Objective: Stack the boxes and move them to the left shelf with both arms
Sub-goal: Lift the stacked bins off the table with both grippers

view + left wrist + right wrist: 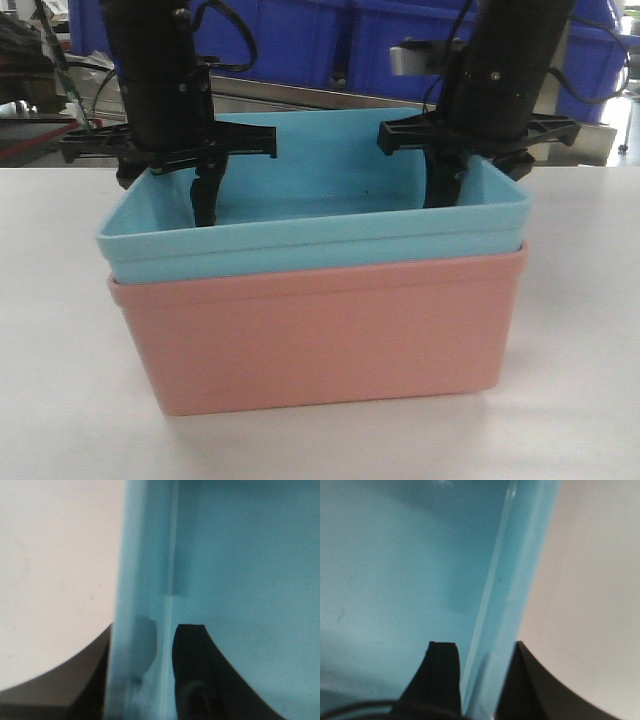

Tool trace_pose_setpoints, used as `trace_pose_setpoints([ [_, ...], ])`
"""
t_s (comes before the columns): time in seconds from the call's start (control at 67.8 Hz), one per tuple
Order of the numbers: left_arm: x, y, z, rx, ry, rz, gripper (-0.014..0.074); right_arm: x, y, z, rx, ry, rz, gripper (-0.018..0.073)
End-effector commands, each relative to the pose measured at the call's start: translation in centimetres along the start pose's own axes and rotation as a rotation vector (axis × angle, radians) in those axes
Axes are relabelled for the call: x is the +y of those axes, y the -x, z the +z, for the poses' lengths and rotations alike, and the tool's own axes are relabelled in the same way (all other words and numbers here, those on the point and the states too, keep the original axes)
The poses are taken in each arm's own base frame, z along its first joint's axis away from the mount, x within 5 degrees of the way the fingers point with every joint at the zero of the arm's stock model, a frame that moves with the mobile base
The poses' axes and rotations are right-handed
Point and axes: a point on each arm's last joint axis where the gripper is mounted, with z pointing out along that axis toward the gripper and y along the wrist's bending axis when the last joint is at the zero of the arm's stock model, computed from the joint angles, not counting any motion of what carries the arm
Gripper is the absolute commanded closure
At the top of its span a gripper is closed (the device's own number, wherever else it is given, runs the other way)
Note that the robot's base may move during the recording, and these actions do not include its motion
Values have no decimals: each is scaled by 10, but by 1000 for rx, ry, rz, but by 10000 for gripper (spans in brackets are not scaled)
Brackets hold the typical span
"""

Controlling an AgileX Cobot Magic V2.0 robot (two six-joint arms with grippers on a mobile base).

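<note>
The blue tub [320, 235] sits nested inside the pink tub [320, 330] on the desk [60, 400], with its rim standing proud of the pink one. The left pincer [145, 650] straddles one end wall of the blue tub, one finger inside and one outside, apparently clamped on it. The right pincer [481, 650] does the same at the opposite end. The left shelf is out of sight. Lift both ends level and together. Whether the pink tub is caught too cannot be told, so raise slowly and check that it follows.
</note>
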Motion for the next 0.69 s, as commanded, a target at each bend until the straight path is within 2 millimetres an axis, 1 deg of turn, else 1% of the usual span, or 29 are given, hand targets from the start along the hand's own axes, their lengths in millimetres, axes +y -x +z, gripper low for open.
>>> trace_pose_setpoints([
  [0.0, -3, 3, -65, -136, -54, 87, 599, -8, 16, -51, -182, -46, -33, 504],
  [0.177, -2, -2, -111, -236, -91, 112, 599, -7, 13, -92, -255, -33, 10, 504],
  [0.221, -2, -6, -125, -266, -101, 122, 599, -7, 8, -106, -278, -29, 9, 504],
  [0.28, -3, -11, -135, -285, -112, 135, 599, -7, 1, -117, -299, -26, 10, 504],
  [0.295, -3, -12, -137, -290, -114, 138, 599, -7, -1, -122, -308, -25, 10, 504],
  [0.443, -8, -29, -151, -344, -147, 190, 599, -9, -20, -139, -353, -17, 23, 504],
  [0.546, -11, -42, -159, -389, -195, 218, 599, -10, -35, -147, -374, -13, 30, 504],
  [0.679, -8, -59, -171, -442, -255, 218, 599, -12, -54, -159, -402, -9, 29, 504],
])
